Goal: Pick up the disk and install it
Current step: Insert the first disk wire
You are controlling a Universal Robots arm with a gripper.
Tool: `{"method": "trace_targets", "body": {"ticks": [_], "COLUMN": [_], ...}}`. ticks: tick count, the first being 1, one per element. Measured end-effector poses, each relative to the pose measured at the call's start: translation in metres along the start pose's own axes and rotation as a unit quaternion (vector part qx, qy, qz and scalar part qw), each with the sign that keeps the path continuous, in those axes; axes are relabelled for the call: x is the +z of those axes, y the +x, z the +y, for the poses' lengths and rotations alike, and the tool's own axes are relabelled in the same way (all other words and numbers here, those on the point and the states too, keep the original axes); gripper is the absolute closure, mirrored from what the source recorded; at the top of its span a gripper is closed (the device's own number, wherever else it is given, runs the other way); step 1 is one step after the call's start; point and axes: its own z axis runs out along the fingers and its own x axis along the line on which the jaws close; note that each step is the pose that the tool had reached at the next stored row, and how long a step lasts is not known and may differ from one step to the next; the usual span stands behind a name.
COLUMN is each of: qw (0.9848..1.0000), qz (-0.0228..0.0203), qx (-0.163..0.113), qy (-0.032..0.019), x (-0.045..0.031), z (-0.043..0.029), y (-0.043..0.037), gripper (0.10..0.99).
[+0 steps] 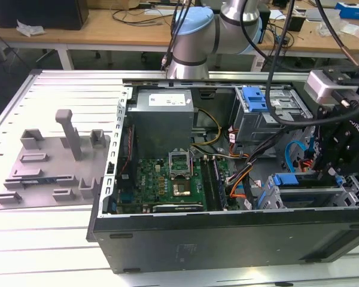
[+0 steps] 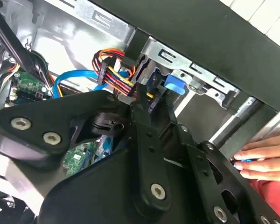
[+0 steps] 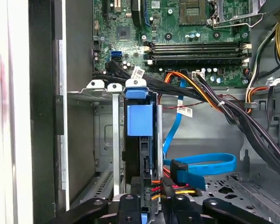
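A slatted metal table (image 1: 60, 89) carries the open computer case (image 1: 227, 239) and what looks like a grey fixture plate (image 1: 51, 167).

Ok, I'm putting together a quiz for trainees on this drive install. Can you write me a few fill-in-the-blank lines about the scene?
1. In the first wrist view the gripper is nearest the ____, which stands on edge in the metal drive cage.
2. Its plastic carrier frame is coloured ____.
3. In the second wrist view a person's ____ lies by the computer case.
4. In the exterior view the grey fixture tray lies on that view's ____ of the case.

Missing words: disk; blue; hand; left.
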Motion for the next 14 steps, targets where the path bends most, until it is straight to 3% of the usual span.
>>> {"method": "trace_targets", "body": {"ticks": [7, 11, 14], "qw": [1.0, 1.0, 1.0], "qz": [0.0002, 0.0001, 0.0012], "qx": [0.0, 0.001, 0.001], "qy": [0.0039, 0.0085, 0.009], "x": [-0.0244, -0.0466, -0.0495], "z": [0.0001, 0.0001, 0.0003], "y": [0.001, -0.0004, -0.0021], "gripper": [0.78, 0.78, 0.78]}}
